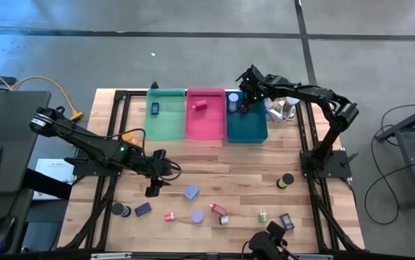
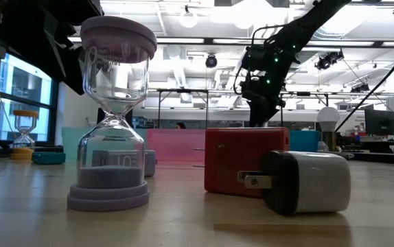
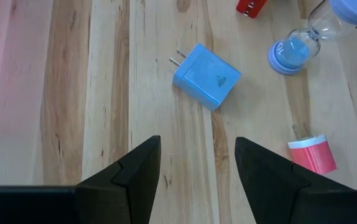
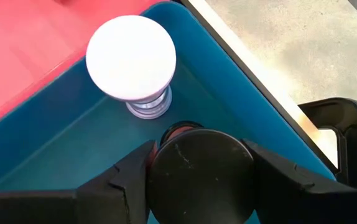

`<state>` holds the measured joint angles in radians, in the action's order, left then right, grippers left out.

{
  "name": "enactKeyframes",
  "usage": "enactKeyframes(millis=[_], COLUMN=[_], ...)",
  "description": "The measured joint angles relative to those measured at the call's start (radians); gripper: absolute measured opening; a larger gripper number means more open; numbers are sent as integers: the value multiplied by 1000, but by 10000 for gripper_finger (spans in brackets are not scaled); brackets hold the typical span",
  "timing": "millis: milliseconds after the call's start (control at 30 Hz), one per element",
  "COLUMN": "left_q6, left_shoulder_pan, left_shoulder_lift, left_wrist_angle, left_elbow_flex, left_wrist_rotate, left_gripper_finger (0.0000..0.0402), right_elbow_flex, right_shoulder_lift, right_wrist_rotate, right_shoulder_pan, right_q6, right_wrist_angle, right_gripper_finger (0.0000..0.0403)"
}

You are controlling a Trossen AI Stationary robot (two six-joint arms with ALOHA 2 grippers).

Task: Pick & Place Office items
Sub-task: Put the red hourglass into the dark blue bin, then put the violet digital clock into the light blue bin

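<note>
Over the teal bin (image 1: 247, 124) at the table's far edge, the right gripper (image 4: 200, 168) clamps a black-capped hourglass between its fingers, just beside a white-capped hourglass (image 4: 131, 58) standing in the bin. Nearer the middle, the left gripper (image 3: 197, 162) hovers with fingers apart above bare wood, a blue plug block (image 3: 206, 75) just ahead. Pink bin (image 1: 204, 114) and green bin (image 1: 164, 114) stand alongside; other small office items (image 1: 197, 216) lie scattered along the near edge.
</note>
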<state>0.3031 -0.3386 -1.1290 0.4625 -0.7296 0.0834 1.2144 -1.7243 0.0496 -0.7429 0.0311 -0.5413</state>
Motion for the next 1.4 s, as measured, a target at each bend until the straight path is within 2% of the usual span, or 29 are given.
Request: enactKeyframes(millis=[367,533,800,1133,1400], left_q6=[0,1,2,4,0], left_shoulder_pan=[0,0,0,0,0], left_shoulder_lift=[0,0,0,0,0], left_wrist_angle=[0,0,0,0,0], left_elbow_flex=[0,0,0,0,0], left_wrist_rotate=[0,0,0,0,0], left_gripper_finger=[200,200,200,200,200], right_elbow_flex=[0,0,0,0,0], right_shoulder_lift=[0,-1,-1,-1,-1], right_wrist_rotate=[-4,-4,-3,0,1], right_shoulder_pan=[0,0,0,3,3], right_q6=[-2,-7,-8,-18,-11], right_wrist_angle=[-4,-19,-14,1,32], right_gripper_finger=[197,219,202,310,347])
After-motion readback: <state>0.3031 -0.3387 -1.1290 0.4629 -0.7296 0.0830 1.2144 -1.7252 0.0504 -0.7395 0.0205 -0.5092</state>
